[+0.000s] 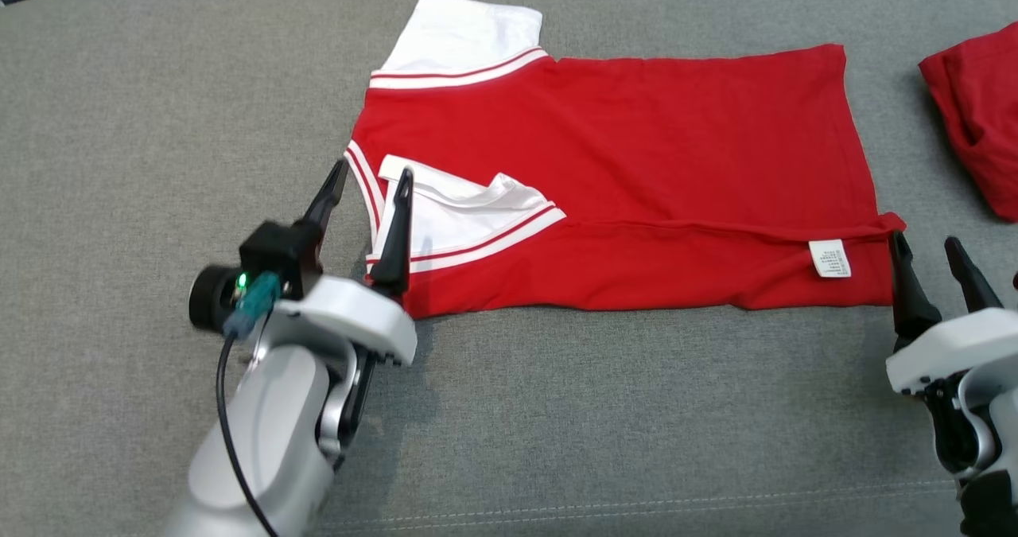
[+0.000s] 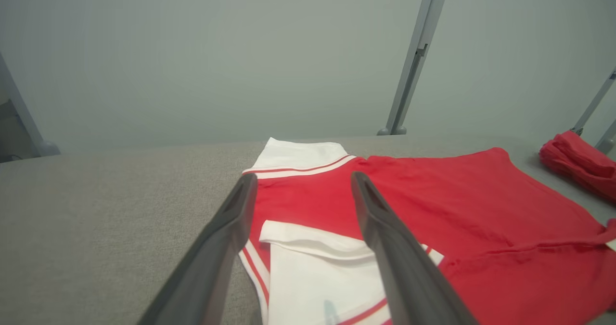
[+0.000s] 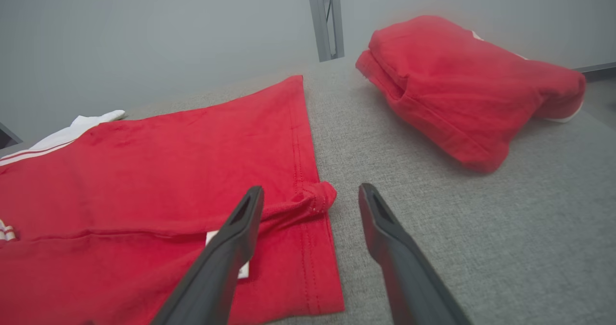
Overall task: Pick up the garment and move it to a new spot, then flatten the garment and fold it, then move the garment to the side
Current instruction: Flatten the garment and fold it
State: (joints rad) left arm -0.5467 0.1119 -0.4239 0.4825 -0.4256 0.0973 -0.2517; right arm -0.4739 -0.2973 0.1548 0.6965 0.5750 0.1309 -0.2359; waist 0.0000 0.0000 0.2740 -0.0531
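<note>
Left gripper (image 1: 374, 169) standing with jaws apart, gripping nothing, fingers (image 1: 395, 227) straddling the white sleeve (image 1: 469, 203) folded onto the shirt (image 1: 636, 147). Right gripper (image 1: 924, 239) also spread and empty, sitting just beside the hem corner by the label (image 1: 829, 258). Shirt lying flat on the grey surface (image 1: 119, 123), near edge folded over. Farther right, a red bundle (image 1: 978, 107) lying well apart

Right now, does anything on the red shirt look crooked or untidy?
Yes. The red shirt lies mostly flat, but its hem corner beside the open right gripper is curled into a small bunch. The white care label near it faces up.
</note>
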